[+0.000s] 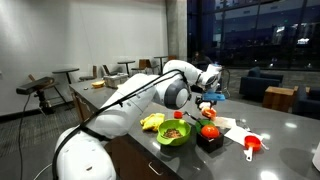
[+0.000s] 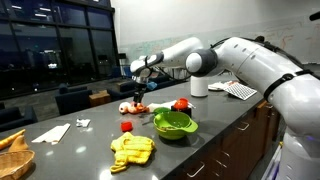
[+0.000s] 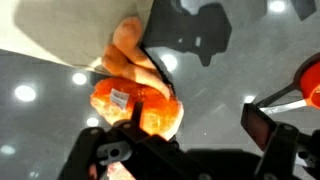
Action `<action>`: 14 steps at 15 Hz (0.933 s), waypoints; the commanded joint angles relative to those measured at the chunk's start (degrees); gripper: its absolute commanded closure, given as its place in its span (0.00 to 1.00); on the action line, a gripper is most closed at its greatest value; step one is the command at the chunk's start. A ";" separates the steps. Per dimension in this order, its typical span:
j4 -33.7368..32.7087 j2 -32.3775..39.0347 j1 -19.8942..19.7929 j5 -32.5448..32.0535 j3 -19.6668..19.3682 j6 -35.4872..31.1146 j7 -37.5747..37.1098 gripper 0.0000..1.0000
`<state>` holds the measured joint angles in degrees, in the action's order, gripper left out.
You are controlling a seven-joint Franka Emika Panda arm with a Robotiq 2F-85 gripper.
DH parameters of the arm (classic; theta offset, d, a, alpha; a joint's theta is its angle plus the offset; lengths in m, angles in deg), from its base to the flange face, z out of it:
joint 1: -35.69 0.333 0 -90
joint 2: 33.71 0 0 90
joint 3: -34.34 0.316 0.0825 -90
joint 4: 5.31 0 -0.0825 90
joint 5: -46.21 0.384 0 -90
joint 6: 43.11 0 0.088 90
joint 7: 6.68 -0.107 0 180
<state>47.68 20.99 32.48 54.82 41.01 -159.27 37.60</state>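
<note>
The gripper (image 2: 136, 88) hangs left of centre, jaws apart, holding nothing. Just below it lies an orange soft toy (image 3: 140, 105). A green bowl (image 2: 176, 130) sits lower right.

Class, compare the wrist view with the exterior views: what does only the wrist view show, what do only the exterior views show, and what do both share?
Only the wrist view: a small sticker on the orange object, and the jaws standing open close over it. Only the exterior views: the white arm, a green bowl, a yellow item, a white cup and dark windows. Shared: the gripper above the orange object on the grey table.
</note>
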 commanded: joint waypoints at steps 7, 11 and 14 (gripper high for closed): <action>-23.02 15.85 2.39 -2.17 0.61 4.71 1.09 0.00; -24.85 17.71 1.33 -1.79 0.87 4.35 2.42 0.00; -25.09 18.38 0.63 -1.68 0.98 4.29 3.82 0.25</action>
<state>25.43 36.79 33.67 53.05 41.53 -156.17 39.53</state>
